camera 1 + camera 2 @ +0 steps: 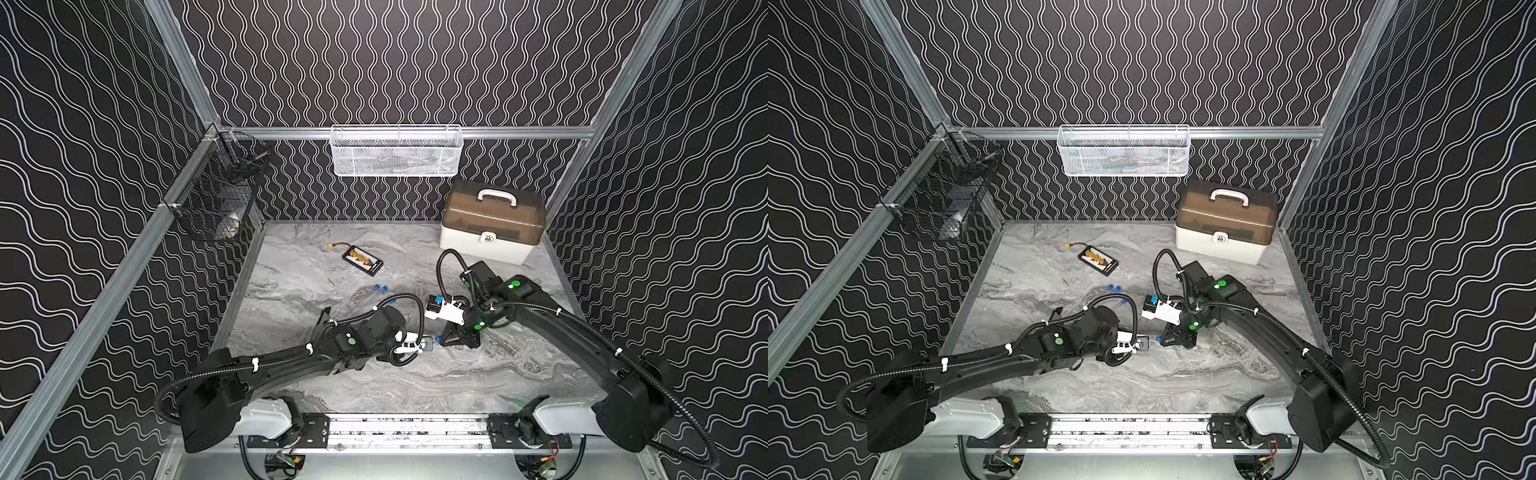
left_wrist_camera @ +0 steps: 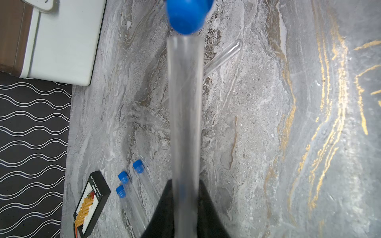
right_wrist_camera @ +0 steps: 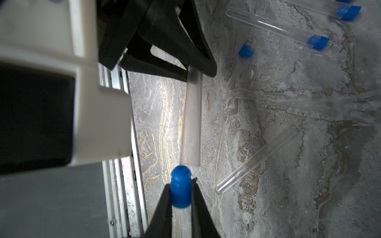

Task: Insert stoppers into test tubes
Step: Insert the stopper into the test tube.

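My left gripper (image 2: 185, 183) is shut on a clear test tube (image 2: 185, 115) that slants upward from its jaws. My right gripper (image 3: 181, 182) is shut on a blue stopper (image 3: 181, 191), whose nose sits right at the tube's open mouth (image 3: 189, 162); whether they touch I cannot tell. In both top views the two grippers meet tip to tip over the table's middle, with the stopper (image 1: 437, 339) between them. Three stoppered test tubes (image 2: 132, 197) lie side by side. One bare tube (image 3: 257, 158) and a loose stopper (image 3: 245, 50) lie on the marble.
A black-and-yellow battery board (image 1: 362, 260) lies behind the stoppered tubes. A white toolbox (image 1: 492, 224) with a brown lid stands at the back right. A white mesh basket (image 1: 396, 151) hangs on the back wall, a black one (image 1: 216, 195) on the left wall.
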